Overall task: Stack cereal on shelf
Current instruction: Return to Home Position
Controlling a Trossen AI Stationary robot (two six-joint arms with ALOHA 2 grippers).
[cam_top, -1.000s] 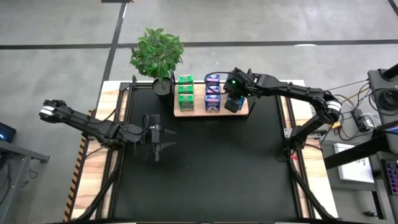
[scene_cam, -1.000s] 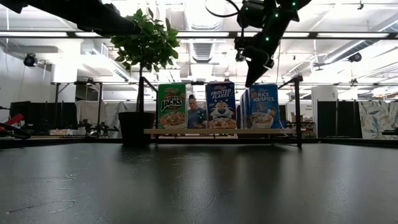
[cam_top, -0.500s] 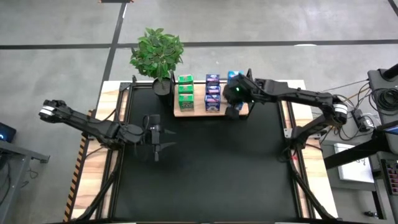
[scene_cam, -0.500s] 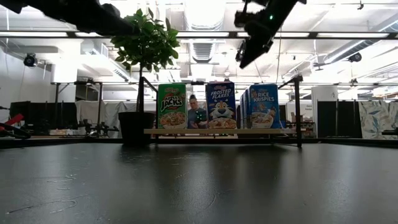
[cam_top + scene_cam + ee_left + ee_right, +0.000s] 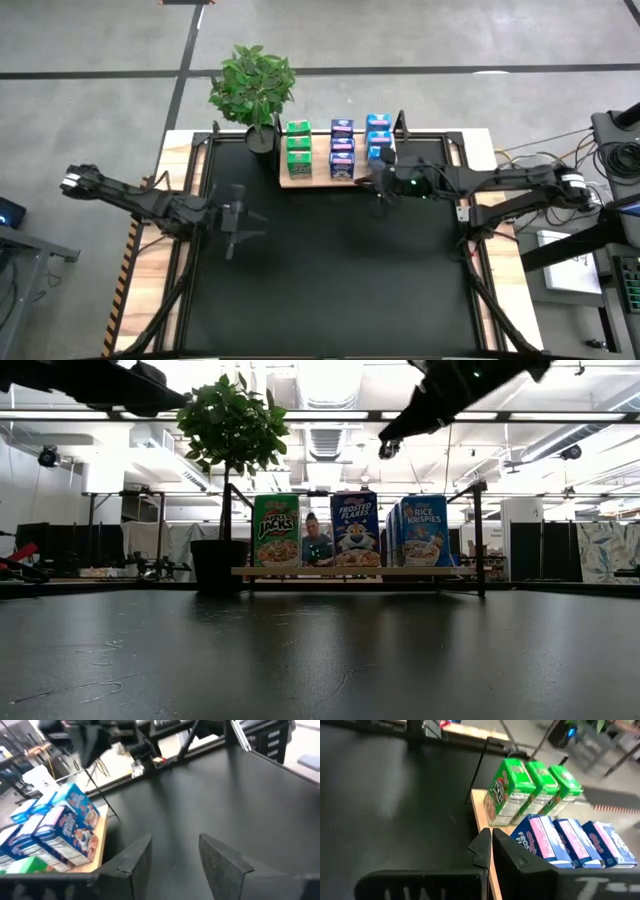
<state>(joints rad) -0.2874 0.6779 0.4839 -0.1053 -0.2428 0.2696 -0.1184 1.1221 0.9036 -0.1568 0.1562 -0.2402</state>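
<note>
The cereal stands in three rows on the shelf (image 5: pixel 340 178), a pale wood board at the mat's far edge: green cartons (image 5: pixel 298 150), blue cartons (image 5: pixel 342 150) and more blue cartons (image 5: pixel 378 138). All rest upright on their bases, fronts toward the near edge (image 5: pixel 355 530). My right gripper (image 5: pixel 381 190) is shut and holds nothing; it hangs above the mat just near of the shelf's right end, high up in the low view (image 5: pixel 390 445). My left gripper (image 5: pixel 235 225) is open and holds nothing, above the mat's left part (image 5: pixel 175 842).
A potted plant (image 5: pixel 255 85) stands at the shelf's left end, its black pot (image 5: pixel 262 138) on the mat. The black mat (image 5: pixel 330 270) lies bare between the arms and the near edge. Black frame rails run along both sides of the table (image 5: pixel 465 200).
My right gripper, still shut, has drawn back from above the shelf's right end toward the near edge and tipped up from pointing steeply down to slanting down; the right blue row now shows more, its front carton still partly covered. My left gripper has drawn back a little toward the table's left edge.
</note>
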